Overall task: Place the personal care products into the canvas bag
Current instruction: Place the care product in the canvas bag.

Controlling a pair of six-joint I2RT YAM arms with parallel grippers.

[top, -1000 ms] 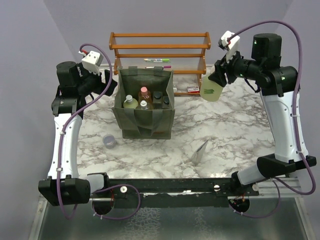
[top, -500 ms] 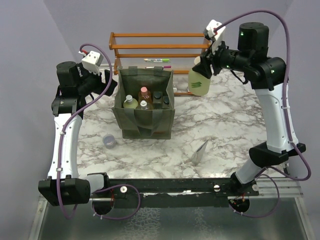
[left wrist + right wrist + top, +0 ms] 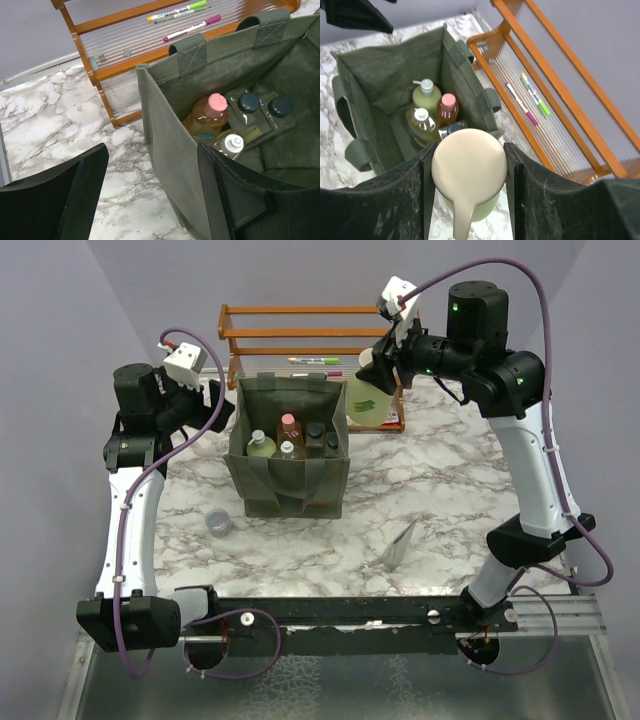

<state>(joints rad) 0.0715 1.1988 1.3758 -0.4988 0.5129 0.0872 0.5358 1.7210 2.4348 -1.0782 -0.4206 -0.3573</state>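
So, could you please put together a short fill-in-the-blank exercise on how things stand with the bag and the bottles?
1. The right gripper holds the pale green bottle up in the ____, off the table.
2. In the canvas bag, the orange bottle has a ____ cap.
3. The left gripper stands ____ and holds nothing.
4. The grey pouch lies ____ the canvas bag.
Missing words: air; pink; open; outside.
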